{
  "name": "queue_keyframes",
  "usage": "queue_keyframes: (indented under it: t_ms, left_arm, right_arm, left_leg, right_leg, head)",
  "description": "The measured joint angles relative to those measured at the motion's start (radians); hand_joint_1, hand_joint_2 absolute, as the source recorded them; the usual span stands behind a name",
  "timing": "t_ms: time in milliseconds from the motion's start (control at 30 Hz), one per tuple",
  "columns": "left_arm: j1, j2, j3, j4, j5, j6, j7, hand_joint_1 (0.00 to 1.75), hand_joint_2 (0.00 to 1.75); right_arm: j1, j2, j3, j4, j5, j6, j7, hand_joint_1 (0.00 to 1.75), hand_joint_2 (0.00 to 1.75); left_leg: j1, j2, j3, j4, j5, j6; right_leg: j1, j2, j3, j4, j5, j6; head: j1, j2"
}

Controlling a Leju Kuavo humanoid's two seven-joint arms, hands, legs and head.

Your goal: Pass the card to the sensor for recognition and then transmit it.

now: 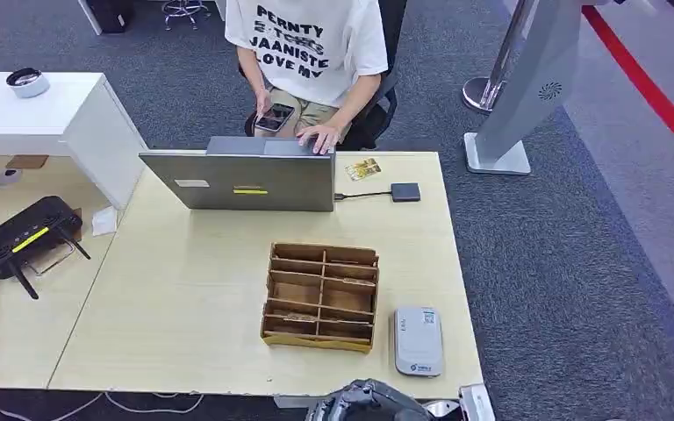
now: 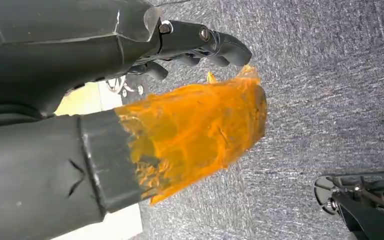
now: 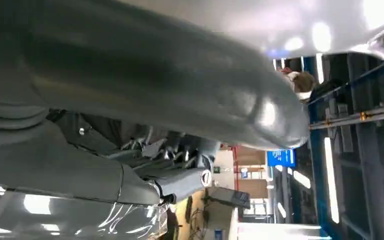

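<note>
A small colourful card [image 1: 362, 168] lies flat on the far side of the table, just right of the laptop [image 1: 246, 180]. The grey card sensor [image 1: 418, 340] lies near the table's front edge, right of a brown cardboard divider box [image 1: 320, 296]. My left hand [image 2: 190, 95], its thumb wrapped in orange tape, hangs over grey carpet beside the table edge, fingers [image 2: 220, 45] apart and holding nothing. My right hand [image 3: 180, 150] is tipped upward, with a thick grey thumb and dark fingers [image 3: 190, 177], and nothing shows in it. Both hands are far from the card.
A person sits behind the laptop, one hand [image 1: 320, 138] on its edge and a phone [image 1: 274, 117] in the other. A small dark box [image 1: 405, 192] on a cable lies beside the card. A black router [image 1: 28, 235] sits on the left table. Grey carpet surrounds the table [image 1: 184, 289].
</note>
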Motion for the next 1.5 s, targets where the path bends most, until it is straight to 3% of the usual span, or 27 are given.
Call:
queue_keyframes:
  t_ms: [333, 500, 833, 1033, 1333, 1500]
  left_arm:
    - [0.002, -0.006, 0.009, 0.0, 0.014, 0.005, 0.008, 0.0, 0.0]
    - [0.004, -0.007, 0.025, 0.0, 0.05, -0.023, -0.017, 0.0, 0.0]
    - [0.016, -0.003, 0.087, 0.0, 0.136, -0.136, -0.092, 0.0, 0.0]
    - [0.034, -0.001, 0.123, -0.001, 0.186, -0.213, -0.132, 0.0, 0.0]
    - [0.072, -0.005, 0.194, -0.043, 0.248, -0.37, -0.182, 0.0, 0.0]
    - [0.093, -0.018, 0.229, -0.092, 0.242, -0.409, -0.184, 0.0, 0.0]
  right_arm:
    - [0.043, 0.039, -0.044, 0.018, -0.192, -0.068, 0.123, 0.0, 0.0]
    - [0.043, 0.056, -0.052, 0.007, -0.233, -0.05, 0.136, 0.0, 0.0]
    - [0.047, 0.063, -0.061, -0.069, -0.249, 0.072, 0.07, 0.0, 0.0]
    - [0.054, 0.063, -0.067, -0.127, -0.167, 0.114, 0.015, 0.0, 0.0]
    - [0.055, 0.063, -0.066, -0.223, -0.072, 0.103, -0.066, 0.0, 0.0]
    - [0.054, 0.062, -0.063, -0.252, -0.04, 0.106, -0.093, 0.0, 0.0]
  left_leg:
    - [0.0, 0.0, 0.0, 0.0, 0.0, 0.0]
    - [0.0, 0.0, 0.0, 0.0, 0.0, 0.0]
    - [0.0, 0.0, 0.0, 0.0, 0.0, 0.0]
    - [0.0, 0.0, 0.0, 0.0, 0.0, 0.0]
    - [0.0, 0.0, 0.0, 0.0, 0.0, 0.0]
    - [0.0, 0.0, 0.0, 0.0, 0.0, 0.0]
  right_leg:
    - [0.0, 0.0, 0.0, 0.0, 0.0, 0.0]
    - [0.0, 0.0, 0.0, 0.0, 0.0, 0.0]
    - [0.0, 0.0, 0.0, 0.0, 0.0, 0.0]
    - [0.0, 0.0, 0.0, 0.0, 0.0, 0.0]
    - [0.0, 0.0, 0.0, 0.0, 0.0, 0.0]
    - [0.0, 0.0, 0.0, 0.0, 0.0, 0.0]
  head:
    - [0.0, 0.0]
    - [0.0, 0.0]
    - [0.0, 0.0]
    - [0.0, 0.0]
    - [0.0, 0.0]
    - [0.0, 0.0]
